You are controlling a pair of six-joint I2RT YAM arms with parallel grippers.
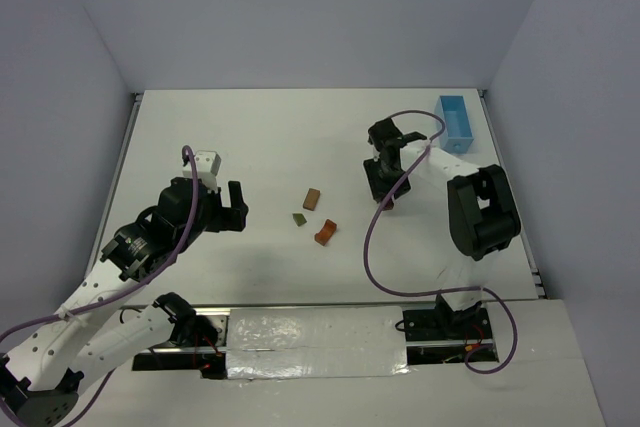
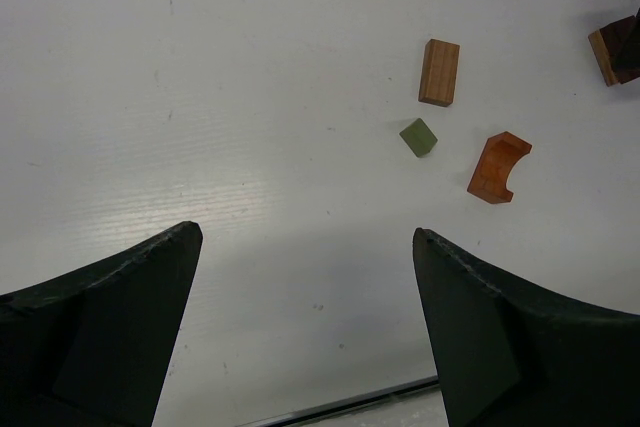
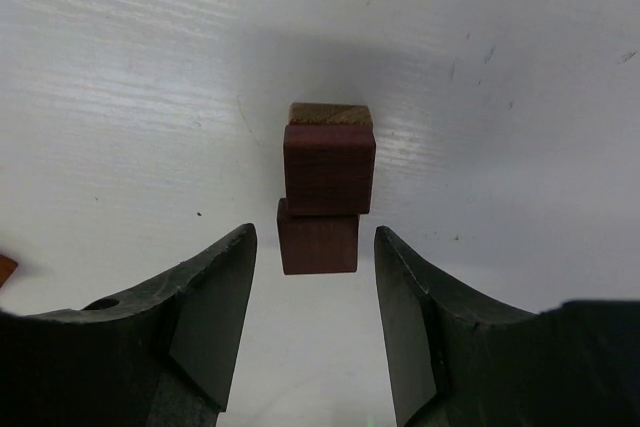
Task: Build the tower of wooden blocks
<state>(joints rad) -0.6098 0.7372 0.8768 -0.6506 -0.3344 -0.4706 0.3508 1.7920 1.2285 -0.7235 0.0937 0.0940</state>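
Two jaws of the right gripper stand spread either side of the wood block tower, not touching it; arm bent, wrist pointing down. Tower judged part-built: tan block, olive-green block and orange arch lie loose, well apart from it. Left gripper spread, empty, hovering.

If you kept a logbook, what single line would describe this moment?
right gripper: open, flanking brown stack | left gripper: open, holding nothing | loose: tan block, green block, orange arch
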